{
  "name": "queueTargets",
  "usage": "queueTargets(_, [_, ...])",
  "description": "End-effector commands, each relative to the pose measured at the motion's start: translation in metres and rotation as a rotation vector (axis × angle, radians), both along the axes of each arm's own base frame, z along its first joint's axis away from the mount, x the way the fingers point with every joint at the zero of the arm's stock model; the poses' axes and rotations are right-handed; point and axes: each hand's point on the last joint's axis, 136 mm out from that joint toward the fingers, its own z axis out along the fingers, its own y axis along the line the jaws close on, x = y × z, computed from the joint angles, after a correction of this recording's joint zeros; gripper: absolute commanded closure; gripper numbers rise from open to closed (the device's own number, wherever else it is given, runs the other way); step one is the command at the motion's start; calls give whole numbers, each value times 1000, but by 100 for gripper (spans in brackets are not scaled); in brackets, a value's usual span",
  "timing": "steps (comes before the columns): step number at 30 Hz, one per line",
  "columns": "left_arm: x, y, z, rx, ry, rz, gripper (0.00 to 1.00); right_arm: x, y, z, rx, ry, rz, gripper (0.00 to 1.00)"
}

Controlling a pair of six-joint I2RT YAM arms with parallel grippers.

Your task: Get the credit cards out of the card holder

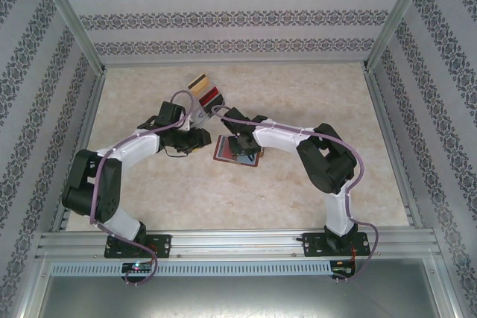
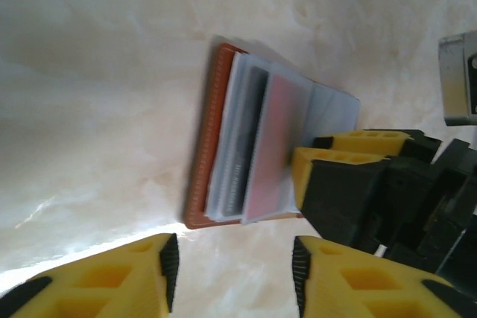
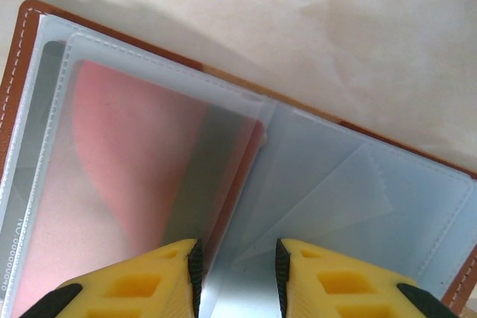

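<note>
Pale counter [image 1: 186, 199] holds a brown card holder [image 2: 201, 161]; sleeves [image 3: 358, 184] look slippery, so pinch the edge of the stiff pink card [image 3: 127, 184]; left claw [image 2: 235, 266] spread, empty; right claw [image 3: 238, 258] hold: cannot tell

Two arms, same build: left arm [image 1: 138, 141] and right arm [image 1: 279, 138] have white shell links and chunky black joint housings. A purple cable [image 1: 360, 173] runs along the outside of each arm. Each arm sits on a black base plate [image 1: 339, 242]. The left gripper [image 2: 232, 269] and right gripper [image 3: 236, 262] have yellow plastic fingers [image 2: 97, 281] with rectangular cut-out pockets. Thin black pads [image 3: 195, 255] line the inner faces. The gripper housing [image 2: 373, 199] is black and blocky.
</note>
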Motion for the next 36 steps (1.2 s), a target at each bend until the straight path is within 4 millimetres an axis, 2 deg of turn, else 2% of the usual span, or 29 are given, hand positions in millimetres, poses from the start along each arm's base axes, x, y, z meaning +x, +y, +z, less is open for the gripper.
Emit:
queueTargets(1, [5,-29,12,-90,-10,-56,60,-9,-8,-18,-72,37,19,66])
queueTargets(5, [6,-42,2,-92,9,-80,66,-10,-9,-18,-71,39,18,66])
queueTargets(13, [7,-54,-21,-76,48,-83,68,-11,-7,-19,-61,43,17,66])
queueTargets(23, [7,-53,-41,-56,90,-78,69,-12,-6,-20,-56,46,22,66])
queueTargets(29, [9,-56,-44,-68,100,-87,69,-12,-6,-20,-50,48,20,66])
queueTargets(36, [7,-63,-41,-96,99,-117,77,-12,-5,-19,-42,47,20,66])
